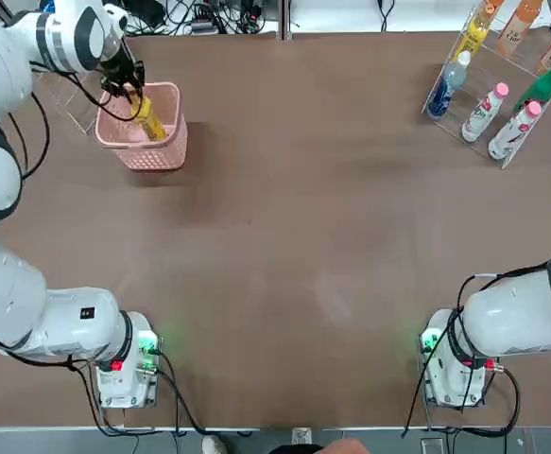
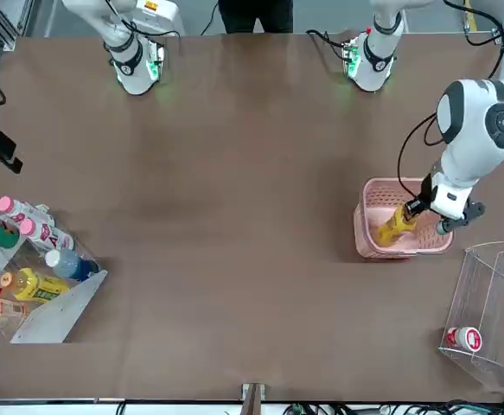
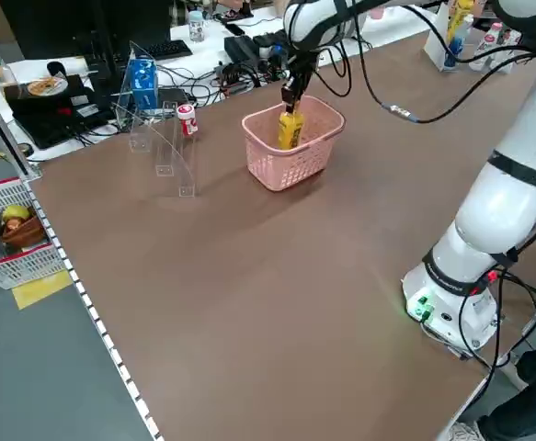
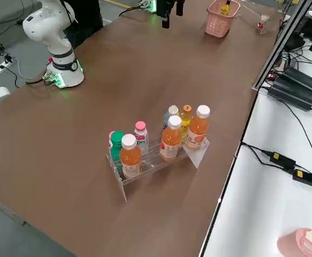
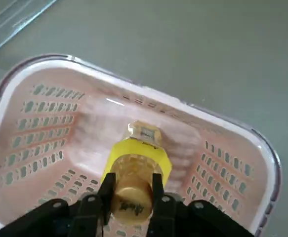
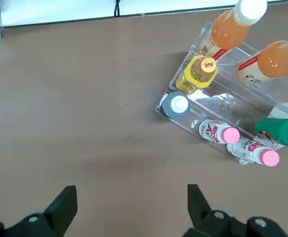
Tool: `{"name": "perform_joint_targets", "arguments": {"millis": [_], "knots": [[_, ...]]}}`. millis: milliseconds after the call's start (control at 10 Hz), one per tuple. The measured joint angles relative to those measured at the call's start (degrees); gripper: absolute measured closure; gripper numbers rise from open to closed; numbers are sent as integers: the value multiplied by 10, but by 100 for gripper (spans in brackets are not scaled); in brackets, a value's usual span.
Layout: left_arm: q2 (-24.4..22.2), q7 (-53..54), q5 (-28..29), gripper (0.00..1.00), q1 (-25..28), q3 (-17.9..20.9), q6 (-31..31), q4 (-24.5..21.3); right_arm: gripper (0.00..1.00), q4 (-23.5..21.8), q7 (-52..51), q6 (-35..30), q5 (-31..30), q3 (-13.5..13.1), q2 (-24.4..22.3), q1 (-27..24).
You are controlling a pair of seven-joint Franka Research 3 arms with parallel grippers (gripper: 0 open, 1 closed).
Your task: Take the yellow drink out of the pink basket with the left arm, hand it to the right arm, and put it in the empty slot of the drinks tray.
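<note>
Right now the left gripper (image 5: 129, 197) has its jaws clamped on the cap of the yellow drink (image 1: 148, 117), and the bottle stands tilted inside the pink basket (image 1: 148, 151) near the far left corner of the tabletop. Its base looks to be low in the basket, so the step in hand is, by my reading, the lift-out.

To do it well, the pull should go straight up along the bottle's own axis until the base clears the rim; a sideways drag would likely catch the mesh wall and tip or slide the light basket. The grip is high on a slim, smooth bottle, so it may swing below the jaws: slow travel would keep it steady. For the handover, the body of the bottle should be offered free and roughly level with the partner's reach, leaving room below the cap.

The right gripper (image 6: 129, 207) hangs with jaws spread wide, holding nothing, above the tabletop short of the tray (image 1: 502, 95) at the far right corner, which holds blue, pink-capped, green and orange bottles. Which lane is free I cannot tell.
</note>
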Motion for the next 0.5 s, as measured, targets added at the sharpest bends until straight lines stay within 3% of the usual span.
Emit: {"name": "perform_joint_targets", "arguments": {"millis": [500], "knots": [[-9,0,0,66,0,-1,-1,27,1,0,0,0,0,0,0,0]]}}
